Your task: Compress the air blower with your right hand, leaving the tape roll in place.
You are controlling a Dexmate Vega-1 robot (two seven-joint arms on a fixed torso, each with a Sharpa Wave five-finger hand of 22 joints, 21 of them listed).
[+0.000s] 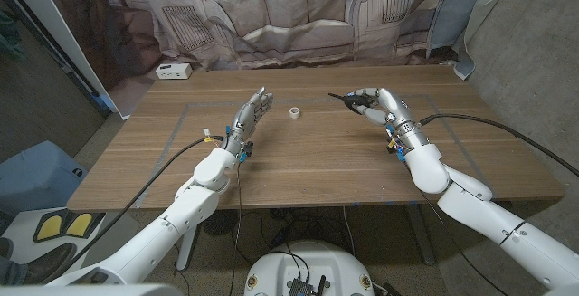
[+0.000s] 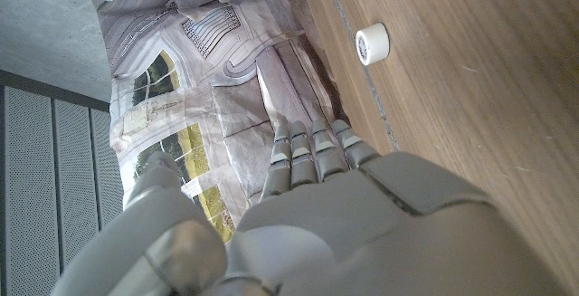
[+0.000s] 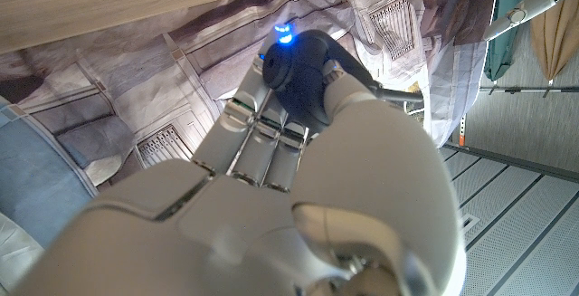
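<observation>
- Black rubber air blower point(image 1: 353, 102), one in number, sits gripped in the right robot hand point(image 1: 373, 103), lifted well above the wooden surface point(image 1: 317, 156) with its thin nozzle pointing toward the middle.
- Right wrist view shows fingers point(image 3: 271, 115) wrapped round the dark bulb point(image 3: 303, 74); whether the squeeze is complete, I cannot tell.
- One small white tape roll point(image 1: 295, 111) lies untouched between both hands.
- Left robot hand point(image 1: 249, 119) stands empty, fingers extended, near the roll.
- One white box point(image 1: 173, 71) rests at the far edge.
</observation>
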